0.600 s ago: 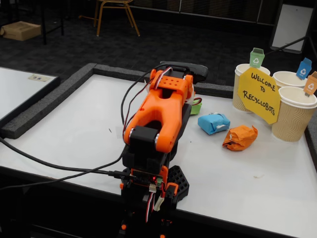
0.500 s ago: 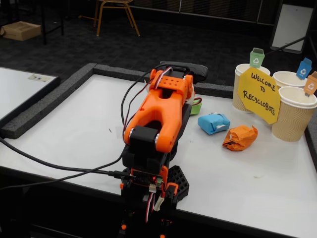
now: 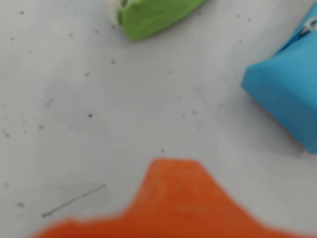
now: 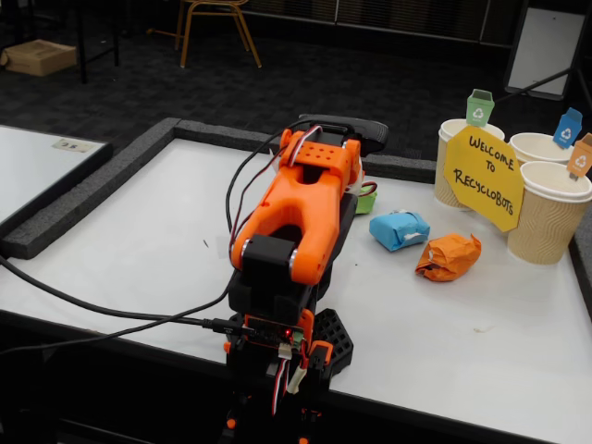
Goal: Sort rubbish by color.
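Observation:
Three crumpled paper lumps of rubbish lie on the white table [image 4: 148,240]. In the fixed view the green lump [image 4: 366,201] peeks out just right of my folded orange arm [image 4: 301,217]. The light blue lump [image 4: 400,229] and the orange lump [image 4: 450,256] lie further right. The wrist view shows the green lump [image 3: 151,16] at the top edge and the blue lump [image 3: 287,99] at the right edge. A blurred orange finger [image 3: 173,198] of my gripper fills the bottom, touching neither. The arm hides the gripper in the fixed view.
Three paper cups [image 4: 548,213] with green, blue and orange recycling tags stand at the back right behind a yellow welcome sign [image 4: 483,176]. A dark foam border [image 4: 83,190] rims the table. Black cables [image 4: 111,310] trail off to the left of the arm's base.

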